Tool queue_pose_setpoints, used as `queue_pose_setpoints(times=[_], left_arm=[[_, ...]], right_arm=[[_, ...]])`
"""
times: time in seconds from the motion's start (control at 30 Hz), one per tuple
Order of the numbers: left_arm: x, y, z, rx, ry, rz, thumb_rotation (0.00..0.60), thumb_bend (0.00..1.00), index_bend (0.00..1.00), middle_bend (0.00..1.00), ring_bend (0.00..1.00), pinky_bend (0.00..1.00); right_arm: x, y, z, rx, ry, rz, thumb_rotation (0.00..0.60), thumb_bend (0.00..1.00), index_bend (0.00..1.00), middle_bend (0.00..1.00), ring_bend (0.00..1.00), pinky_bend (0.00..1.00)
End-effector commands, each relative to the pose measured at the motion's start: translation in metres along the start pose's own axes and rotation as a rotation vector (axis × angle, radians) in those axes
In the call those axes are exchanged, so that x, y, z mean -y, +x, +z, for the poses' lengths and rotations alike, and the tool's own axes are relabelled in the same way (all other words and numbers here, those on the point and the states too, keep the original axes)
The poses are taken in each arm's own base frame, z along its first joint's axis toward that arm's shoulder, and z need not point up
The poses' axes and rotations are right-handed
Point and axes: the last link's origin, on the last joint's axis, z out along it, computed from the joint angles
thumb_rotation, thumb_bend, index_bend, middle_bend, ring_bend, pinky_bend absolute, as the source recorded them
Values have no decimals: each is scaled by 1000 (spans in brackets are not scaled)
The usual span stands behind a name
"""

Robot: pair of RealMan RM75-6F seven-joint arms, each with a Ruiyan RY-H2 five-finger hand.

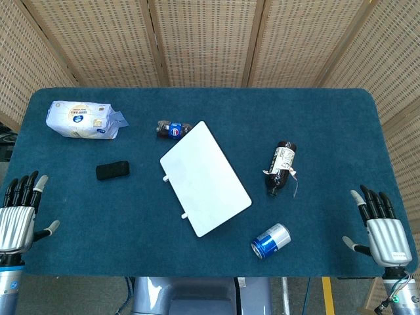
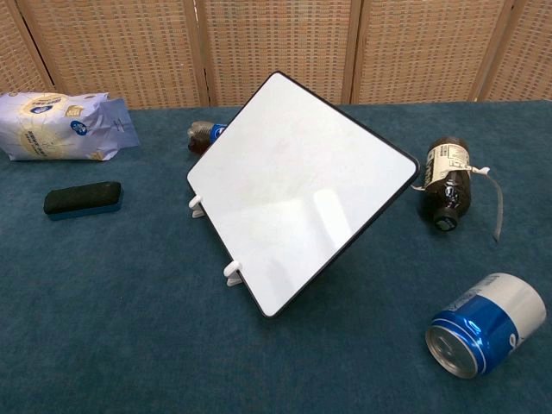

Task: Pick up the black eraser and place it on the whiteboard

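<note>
The black eraser [image 1: 112, 170] lies flat on the blue table left of the whiteboard [image 1: 205, 177]; the chest view shows the eraser [image 2: 83, 198] with a blue base, and the whiteboard [image 2: 297, 185] propped tilted on small white feet. My left hand [image 1: 18, 211] hovers at the table's near left edge, fingers spread and holding nothing, well below and left of the eraser. At the near right edge my right hand [image 1: 378, 223] is likewise spread and holds nothing. Neither hand appears in the chest view.
A white and blue pack of tissues lies at the back left. A small dark bottle [image 1: 172, 130] sits behind the whiteboard. A brown bottle [image 1: 281, 167] lies to its right, and a blue can [image 1: 270, 240] lies on its side near the front.
</note>
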Motion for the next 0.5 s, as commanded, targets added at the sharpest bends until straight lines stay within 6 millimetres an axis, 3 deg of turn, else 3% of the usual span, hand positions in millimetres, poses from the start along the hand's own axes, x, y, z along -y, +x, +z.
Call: queue_pose_setpoints(times=[0.03, 0.5], left_arm=[[0, 0, 0, 1, 1, -2, 600, 5, 0, 0, 0, 0], [-1, -1, 1, 11, -14, -24, 600, 5, 0, 0, 0, 0]], right_arm=[[0, 0, 0, 3, 0, 0, 600, 0, 0, 0, 0, 0], [-1, 2, 0, -4, -8, 2, 600, 0, 0, 0, 0, 0]])
